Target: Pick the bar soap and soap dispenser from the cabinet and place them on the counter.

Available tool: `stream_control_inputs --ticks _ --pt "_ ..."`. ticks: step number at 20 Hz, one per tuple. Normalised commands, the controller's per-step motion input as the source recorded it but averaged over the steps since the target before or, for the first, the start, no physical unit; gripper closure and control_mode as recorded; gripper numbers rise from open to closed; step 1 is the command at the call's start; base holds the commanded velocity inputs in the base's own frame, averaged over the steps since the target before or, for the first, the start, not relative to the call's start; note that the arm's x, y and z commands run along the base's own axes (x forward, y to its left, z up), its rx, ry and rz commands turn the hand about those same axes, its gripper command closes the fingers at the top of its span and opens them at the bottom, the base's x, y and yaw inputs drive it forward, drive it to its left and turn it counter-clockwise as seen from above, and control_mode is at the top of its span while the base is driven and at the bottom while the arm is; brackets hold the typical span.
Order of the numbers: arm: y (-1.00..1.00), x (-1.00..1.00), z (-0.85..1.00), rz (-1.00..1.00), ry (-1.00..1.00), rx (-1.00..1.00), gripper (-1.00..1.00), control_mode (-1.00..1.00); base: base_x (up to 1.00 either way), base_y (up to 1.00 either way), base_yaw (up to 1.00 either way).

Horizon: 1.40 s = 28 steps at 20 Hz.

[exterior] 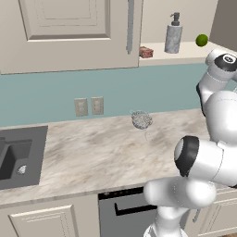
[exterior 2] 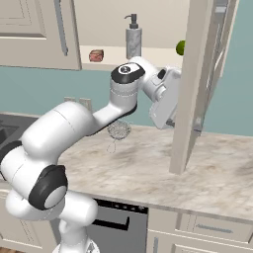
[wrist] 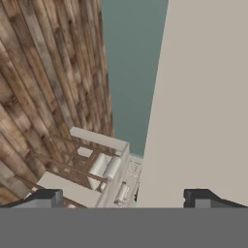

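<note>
Over the counter, arm: elbow bent, wrist raised beside the open cabinet door.
Gripper: jaws spread wide, holding nothing.
Cabinet shelf: bar soap left, soap dispenser upright near it.
</note>
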Motion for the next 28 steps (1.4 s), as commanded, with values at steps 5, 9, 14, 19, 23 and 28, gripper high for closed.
stream_control_inputs --ticks 5,9,14,19,23,28 --pt "-0.19 0.00 -0.03 0.02 -0.01 0.01 -1.00 -1.00 0.00 0.00 0.00" --pt "0.00 0.01 0.00 0.00 0.00 0.00 -1.00 -1.00 0.00 0.00 0.00" --pt "-0.04 0.11 -0.02 0.03 -0.02 0.00 -1.00 -1.00 0.00 0.00 0.00" --pt "-0.14 0.21 -0.07 0.01 -0.04 0.02 -1.00 -1.00 0.00 0.00 0.00" --pt "-0.37 0.19 -0.04 0.06 -0.01 0.05 -1.00 -1.00 0.00 0.00 0.00" --pt "-0.36 0.12 -0.02 0.08 -0.03 0.05 -1.00 -1.00 0.00 0.00 0.00"
